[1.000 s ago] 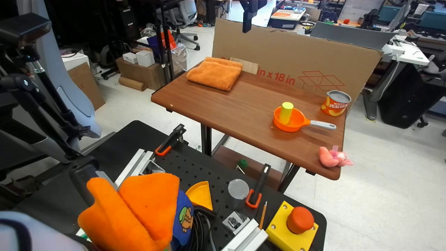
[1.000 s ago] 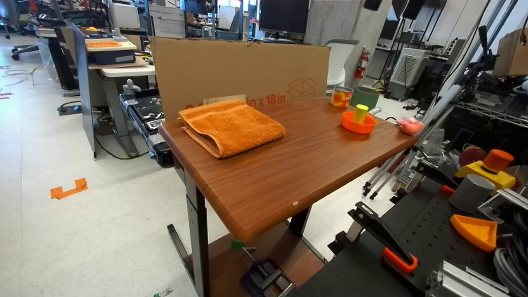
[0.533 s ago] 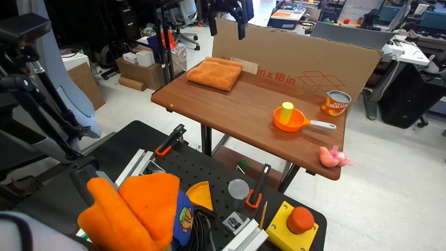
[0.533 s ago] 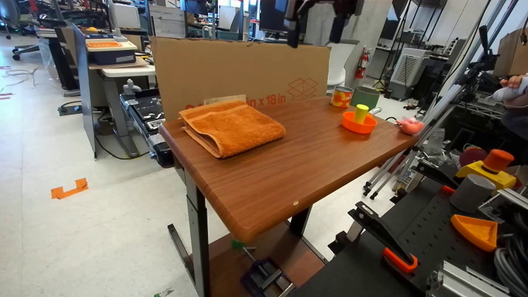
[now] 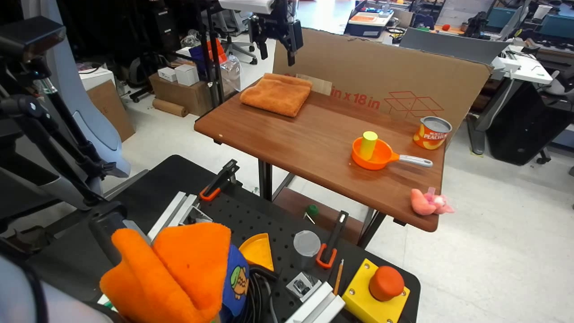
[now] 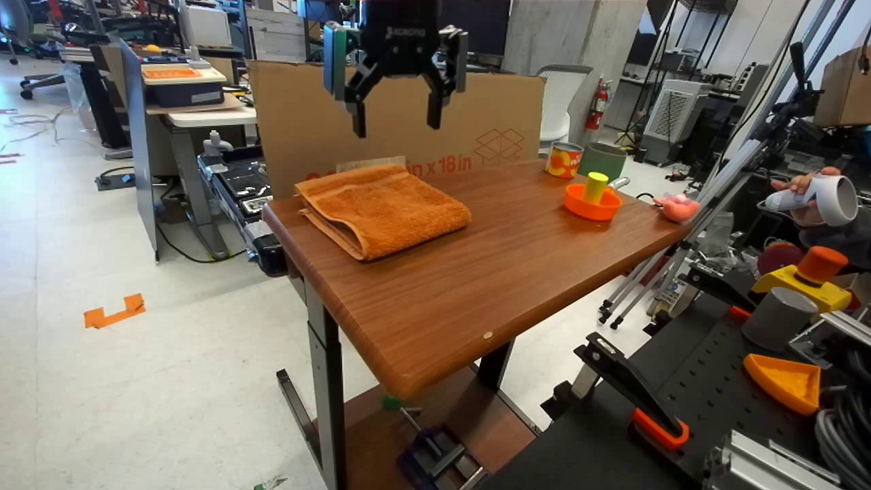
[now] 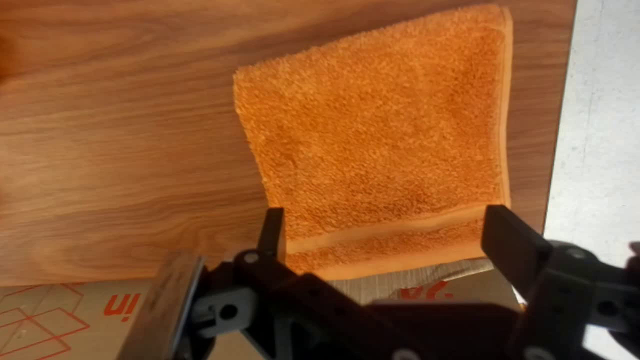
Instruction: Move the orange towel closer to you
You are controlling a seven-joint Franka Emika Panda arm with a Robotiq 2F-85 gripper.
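Gripper (image 6: 397, 120): fingers (image 6: 434, 112) spread wide, holding nothing; folded orange towel (image 7: 380, 140) on brown table (image 6: 476, 286), below fingers, untouched; orange pan (image 5: 382, 155) well apart from fingers

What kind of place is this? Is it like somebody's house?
Probably not a house; it looks like a robot lab or workshop. A robot claw hangs above a table, a black board is full of holes, and a yellow box has a red button.

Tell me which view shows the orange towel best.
The wrist view: the orange towel appears largest there, seen from above. Both exterior views show it smaller and aslant; in an exterior view its folded layers show.
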